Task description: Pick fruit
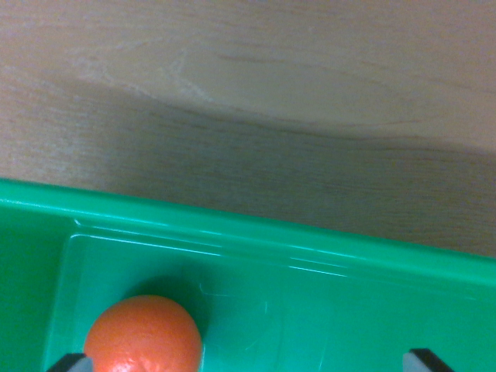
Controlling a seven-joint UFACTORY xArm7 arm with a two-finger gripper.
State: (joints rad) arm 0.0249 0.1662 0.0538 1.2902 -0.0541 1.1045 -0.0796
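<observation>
Wrist view: the only camera; everything below is read from it.
Fruit: an orange (143, 335) sits at about 7 o'clock in the frame, inside a green tray (325, 256), close to the tray's corner on the wrist view's left and partly cut off by the bottom edge.
Gripper: two dark fingertips (71, 362) poke in at the bottom corners, one at 7 o'clock and one at 5 o'clock; the gripper (248, 363) is spread wide, nearly the width of the frame, and holds nothing.
Finger against fruit: the tip at 7 o'clock overlaps the orange's lower edge; whether it touches cannot be told.
Alignment: the orange lies well off the midline between the tips, toward the wrist view's left.
Risk one: closing from here could shut on air; caught off-centre, a round fruit may roll or squirt out sideways.
Risk two: descending as placed, the tip at 7 o'clock could land on top of the fruit rather than beside it, denting it or pushing it into the corner.
Risk three: the tray wall is near the fruit, so a finger could strike it and drag the tray.
Orange surface: rounded, matte, faintly dimpled, slightly blurred.
Tray material: glossy moulded plastic with a raised rim, rounded inner corners and bright streaks of reflected light.
Table (294, 101): pale wood grain from 9 to 3 o'clock, smooth, crossed by a broad shadow.
</observation>
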